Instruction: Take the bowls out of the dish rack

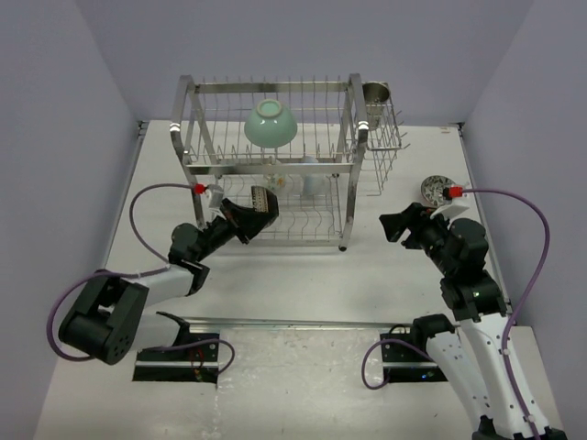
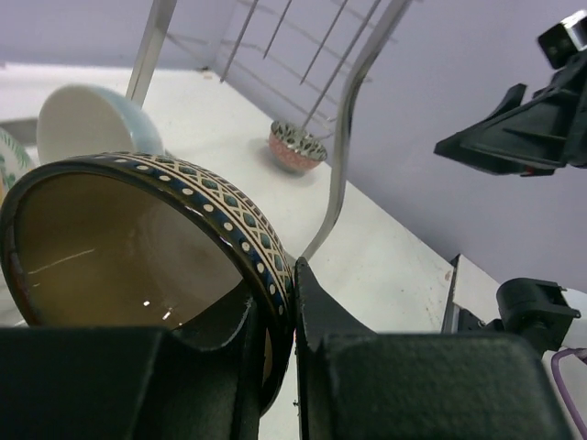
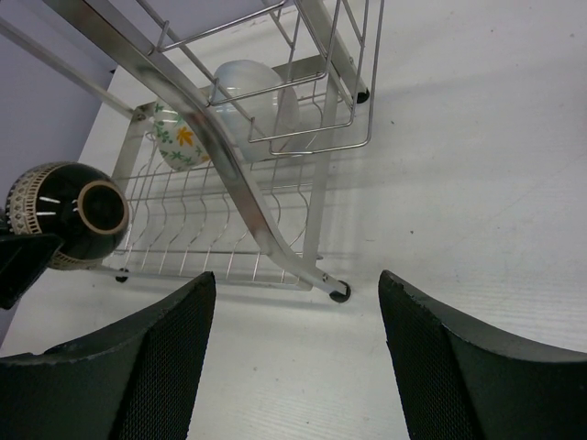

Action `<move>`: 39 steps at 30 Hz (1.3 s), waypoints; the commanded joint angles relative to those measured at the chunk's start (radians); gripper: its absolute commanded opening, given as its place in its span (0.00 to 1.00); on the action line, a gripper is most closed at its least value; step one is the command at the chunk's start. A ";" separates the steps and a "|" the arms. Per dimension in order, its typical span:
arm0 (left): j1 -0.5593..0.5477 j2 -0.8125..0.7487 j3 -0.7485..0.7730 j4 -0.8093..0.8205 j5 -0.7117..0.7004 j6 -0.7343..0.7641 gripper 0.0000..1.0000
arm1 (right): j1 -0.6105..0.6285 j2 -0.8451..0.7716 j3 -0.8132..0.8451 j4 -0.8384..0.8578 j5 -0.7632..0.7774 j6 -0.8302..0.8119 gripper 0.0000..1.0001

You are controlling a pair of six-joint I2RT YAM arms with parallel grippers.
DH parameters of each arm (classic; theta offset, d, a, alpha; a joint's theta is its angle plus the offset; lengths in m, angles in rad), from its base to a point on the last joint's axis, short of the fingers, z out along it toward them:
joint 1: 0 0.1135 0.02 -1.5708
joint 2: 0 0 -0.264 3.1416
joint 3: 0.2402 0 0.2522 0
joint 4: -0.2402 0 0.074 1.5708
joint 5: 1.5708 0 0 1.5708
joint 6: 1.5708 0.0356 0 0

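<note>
One bowl was in hand: the left gripper [image 2: 292, 312] was clamped on the rim of the dark striped bowl [image 2: 138, 243], one finger inside and one outside, at the front of the lower tier of the dish rack [image 1: 275, 85]. Glazed ceramic, I'd judge: stiff, slick, easy to chip, so that rim pinch needs a firm hold. The mint-green bowl [image 1: 270, 124] sat on the top tier. The right gripper [image 3: 293, 330] hung spread and empty.

A shiny cup [image 1: 374, 93] stands at the back right. The table [image 1: 303, 286] is white. The walls [image 1: 83, 82] are light purple.
</note>
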 commanded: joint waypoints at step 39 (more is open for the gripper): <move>-0.002 -0.762 0.514 -1.975 -0.983 0.001 0.00 | 0.004 -0.094 0.026 0.011 -0.056 0.015 0.73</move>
